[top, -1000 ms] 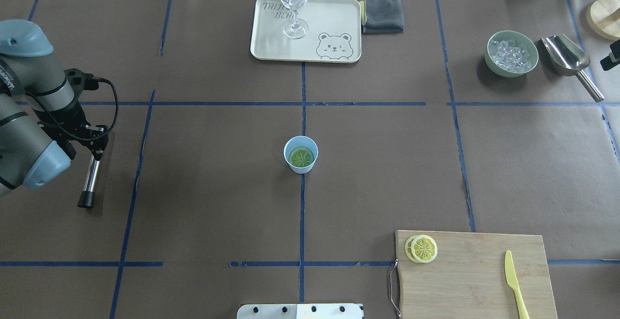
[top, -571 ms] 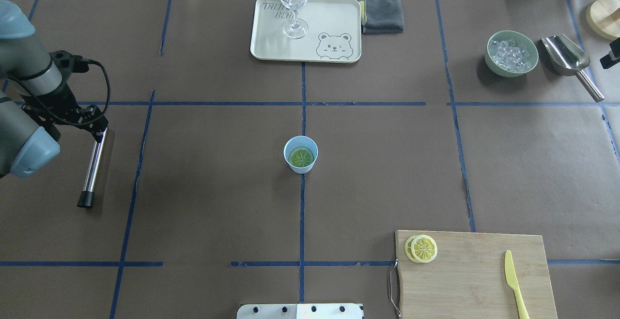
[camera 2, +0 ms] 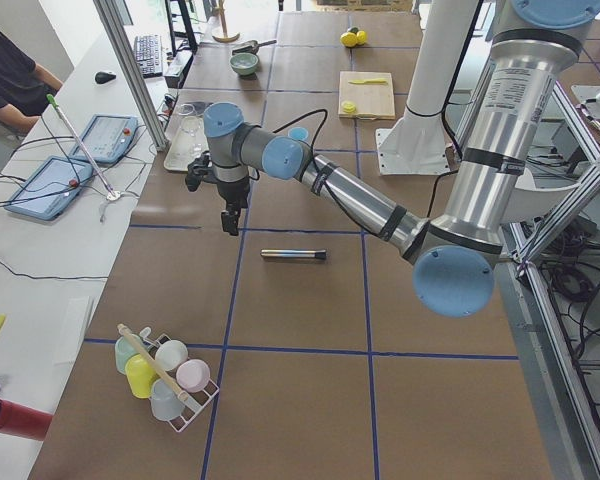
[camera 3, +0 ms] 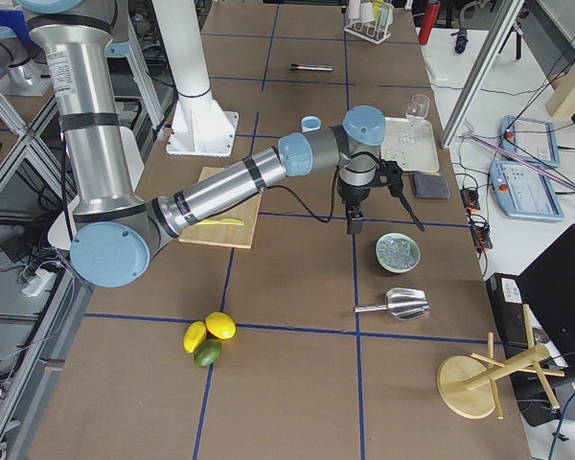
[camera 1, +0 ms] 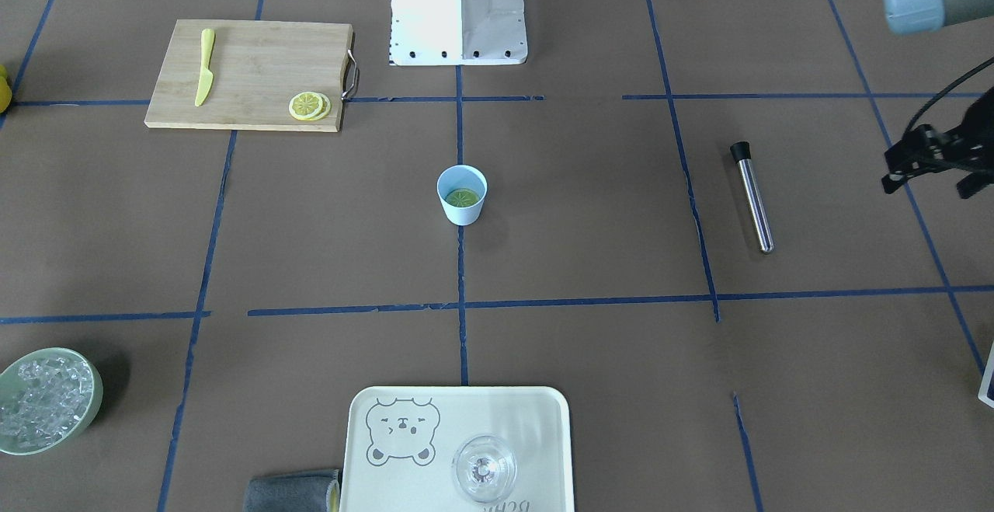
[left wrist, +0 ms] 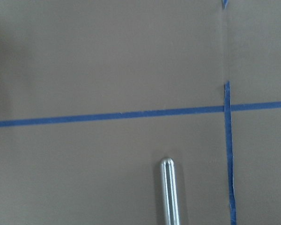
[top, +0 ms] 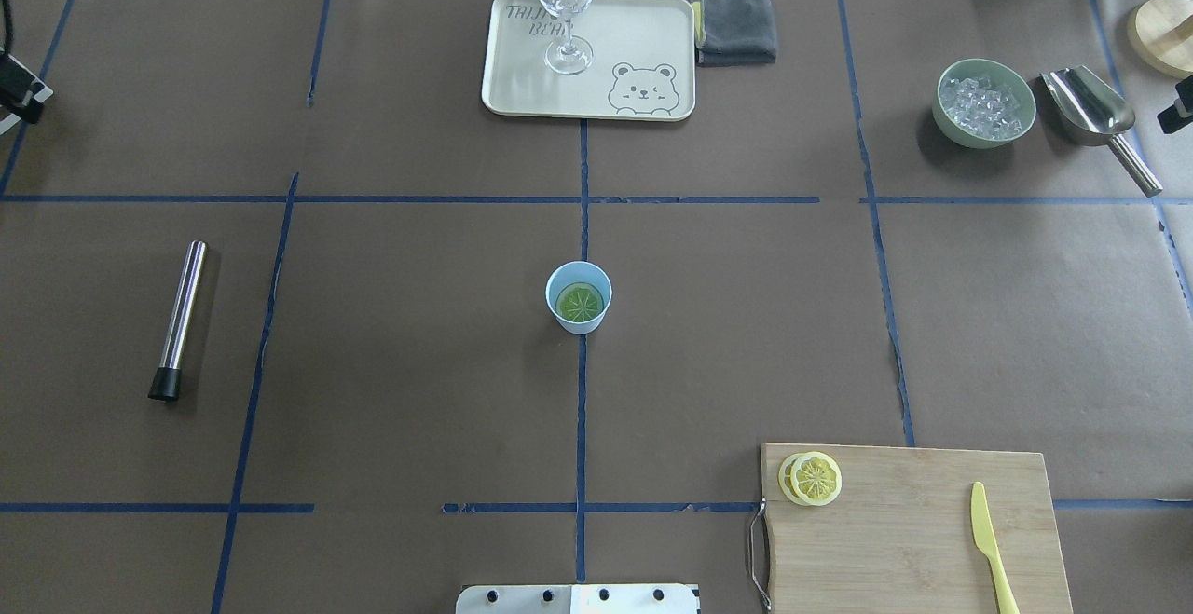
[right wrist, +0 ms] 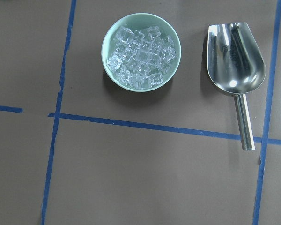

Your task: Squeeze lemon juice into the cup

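Note:
The pale blue cup (top: 579, 319) stands at the table's centre and also shows in the front view (camera 1: 462, 210). A lemon slice (top: 579, 301) lies flat inside it, looking greenish. Two more lemon slices (top: 813, 479) overlap on the cutting board (top: 913, 539). My left gripper (camera 2: 228, 226) hangs over the table's far left, clear of a metal rod (top: 179, 316); it is open. My right gripper (camera 3: 353, 226) hangs near the green bowl of ice (top: 985, 102), far from the cup; it is open too.
A tray (top: 634, 83) with a wine glass (top: 565, 8) and a grey cloth (top: 737, 25) sit at the back. A metal scoop (top: 1090, 111) lies beside the ice bowl. A yellow knife (top: 990, 539) lies on the board. A cup rack (camera 2: 165, 375) stands at the left end.
My left arm has pulled back from the metal rod to the left and almost out of the overhead view. The rod stays lying where it was. Cup and slices have not moved.

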